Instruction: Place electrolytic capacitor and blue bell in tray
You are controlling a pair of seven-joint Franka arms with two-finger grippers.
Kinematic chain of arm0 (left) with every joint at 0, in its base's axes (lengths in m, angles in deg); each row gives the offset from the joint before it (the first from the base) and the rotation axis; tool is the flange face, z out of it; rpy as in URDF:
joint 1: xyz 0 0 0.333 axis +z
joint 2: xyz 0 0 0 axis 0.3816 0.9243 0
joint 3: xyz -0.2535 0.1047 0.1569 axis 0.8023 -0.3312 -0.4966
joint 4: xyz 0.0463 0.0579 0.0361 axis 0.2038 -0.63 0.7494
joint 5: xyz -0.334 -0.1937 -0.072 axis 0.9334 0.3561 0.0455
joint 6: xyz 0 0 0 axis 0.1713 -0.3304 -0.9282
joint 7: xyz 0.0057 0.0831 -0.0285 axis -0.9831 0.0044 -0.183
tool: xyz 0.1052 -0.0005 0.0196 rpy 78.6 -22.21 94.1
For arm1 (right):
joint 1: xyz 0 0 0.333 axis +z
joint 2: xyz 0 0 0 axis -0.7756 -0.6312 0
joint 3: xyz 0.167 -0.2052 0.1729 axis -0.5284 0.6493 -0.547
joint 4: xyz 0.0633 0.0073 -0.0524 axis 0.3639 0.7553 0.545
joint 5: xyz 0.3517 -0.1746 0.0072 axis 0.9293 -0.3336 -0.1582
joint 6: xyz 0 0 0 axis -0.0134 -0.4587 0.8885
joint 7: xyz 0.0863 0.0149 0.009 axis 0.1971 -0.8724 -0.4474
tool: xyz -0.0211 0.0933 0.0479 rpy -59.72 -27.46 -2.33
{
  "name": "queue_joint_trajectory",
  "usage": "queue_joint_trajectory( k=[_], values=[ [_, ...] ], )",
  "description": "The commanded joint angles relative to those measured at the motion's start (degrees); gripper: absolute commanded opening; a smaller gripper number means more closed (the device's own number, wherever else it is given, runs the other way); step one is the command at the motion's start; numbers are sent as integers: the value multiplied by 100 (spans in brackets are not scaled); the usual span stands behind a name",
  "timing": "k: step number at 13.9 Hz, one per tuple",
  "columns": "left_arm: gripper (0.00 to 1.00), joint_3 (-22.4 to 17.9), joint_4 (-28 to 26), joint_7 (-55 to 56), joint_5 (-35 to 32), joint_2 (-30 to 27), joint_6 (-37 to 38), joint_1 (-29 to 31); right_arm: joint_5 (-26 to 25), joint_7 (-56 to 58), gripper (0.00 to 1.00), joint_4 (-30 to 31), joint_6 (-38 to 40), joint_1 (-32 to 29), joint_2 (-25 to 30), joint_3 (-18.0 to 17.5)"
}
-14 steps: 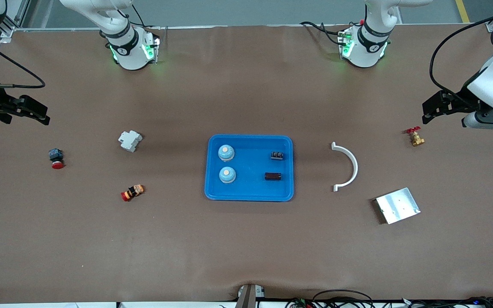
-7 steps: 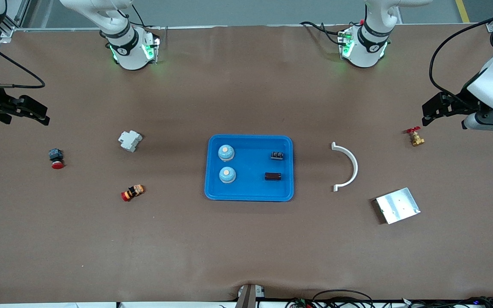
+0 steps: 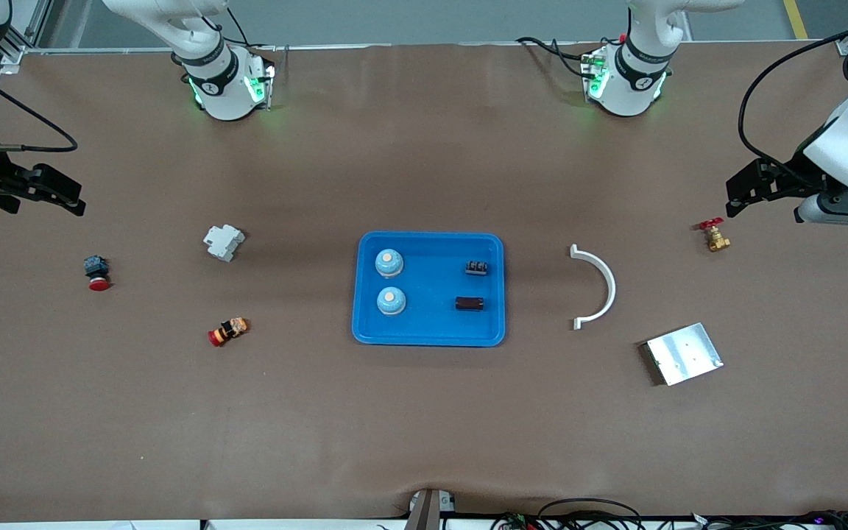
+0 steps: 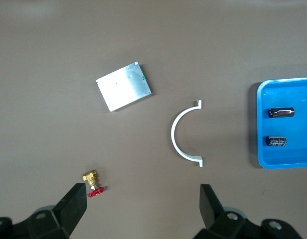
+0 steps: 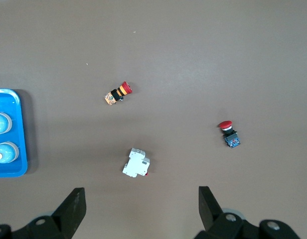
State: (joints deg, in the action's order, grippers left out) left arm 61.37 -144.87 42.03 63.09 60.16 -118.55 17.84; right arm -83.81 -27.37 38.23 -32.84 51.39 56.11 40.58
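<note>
The bright-blue tray (image 3: 429, 331) lies at the table's middle. In it stand two blue bells (image 3: 389, 261) (image 3: 391, 300) toward the right arm's end, and two dark capacitors (image 3: 476, 267) (image 3: 470, 302) toward the left arm's end. The capacitors also show in the left wrist view (image 4: 280, 112) (image 4: 276, 141), the bells in the right wrist view (image 5: 0, 123) (image 5: 3, 152). My left gripper (image 3: 739, 193) is open and empty, raised at the left arm's end of the table. My right gripper (image 3: 67, 200) is open and empty, raised at the right arm's end.
A white curved bracket (image 3: 601, 285), a brass valve with red handle (image 3: 715, 235) and a silver plate (image 3: 684, 353) lie toward the left arm's end. A white breaker (image 3: 223, 241), a red push button (image 3: 97, 272) and a red-orange button (image 3: 227, 331) lie toward the right arm's end.
</note>
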Motion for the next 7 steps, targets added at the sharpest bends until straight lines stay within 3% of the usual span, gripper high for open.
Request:
queue_joint_trajectory(
  k=[1,7],
  values=[
    [100,-18,5,-44,-113,-20,-29,-59,13,70,100,17,-1,-106,81,-67],
    [100,-18,14,0,-69,-12,-64,-42,13,70,100,17,-1,-114,64,-67]
  ],
)
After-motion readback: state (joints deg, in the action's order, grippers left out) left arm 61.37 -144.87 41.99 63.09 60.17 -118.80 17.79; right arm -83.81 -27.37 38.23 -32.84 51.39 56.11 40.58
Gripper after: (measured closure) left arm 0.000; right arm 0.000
